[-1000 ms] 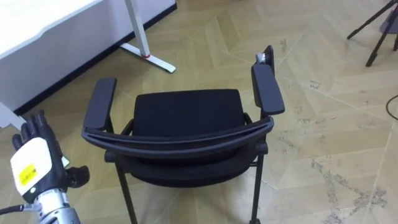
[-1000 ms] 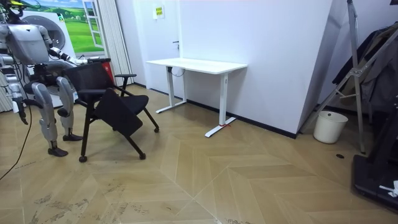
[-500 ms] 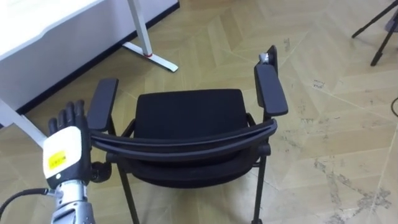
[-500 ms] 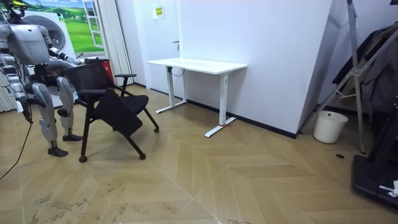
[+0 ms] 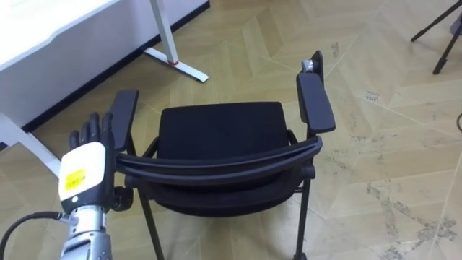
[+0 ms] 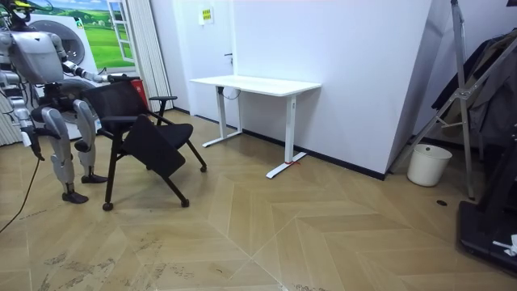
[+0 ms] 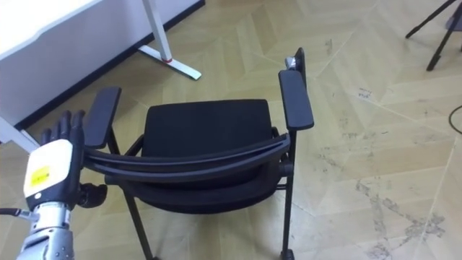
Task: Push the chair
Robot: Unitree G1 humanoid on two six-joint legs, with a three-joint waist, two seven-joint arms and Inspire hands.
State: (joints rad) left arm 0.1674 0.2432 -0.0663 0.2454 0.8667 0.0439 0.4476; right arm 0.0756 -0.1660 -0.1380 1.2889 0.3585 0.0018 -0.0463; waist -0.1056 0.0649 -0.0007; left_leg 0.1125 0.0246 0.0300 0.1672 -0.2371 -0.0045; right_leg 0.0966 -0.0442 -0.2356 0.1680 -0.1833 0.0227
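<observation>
**Left hand raised flat at the chair's back corner**

Nearest the camera, the left hand (image 5: 86,172) stands upright, its white back plate with a yellow label facing the lens and its dark fingers (image 5: 94,131) straight and held close together, not curled round anything. It sits at the left end of the chair's backrest, just beside the left armrest (image 5: 123,118). Whether it is actually touching the chair cannot be told.

The chair (image 5: 220,132) stands on the floor directly in front of the robot. Its back is a broad black mesh panel with a curved top edge. The seat is a squarish pad in matt black fabric, and the two armrests are long, rounded black pads on slim dark metal legs.

In the room view the right hand (image 6: 27,139) hangs low at the robot's side, too small there to tell its state.

The floor (image 5: 375,144) is pale wood parquet in a herringbone pattern, scuffed with grey marks to the right of the chair.

Beyond the chair's left side is the desk (image 5: 50,22), smooth and white, on a white post with a flat foot (image 5: 177,66). Dark tripod legs (image 5: 437,36) are at the far right.
</observation>
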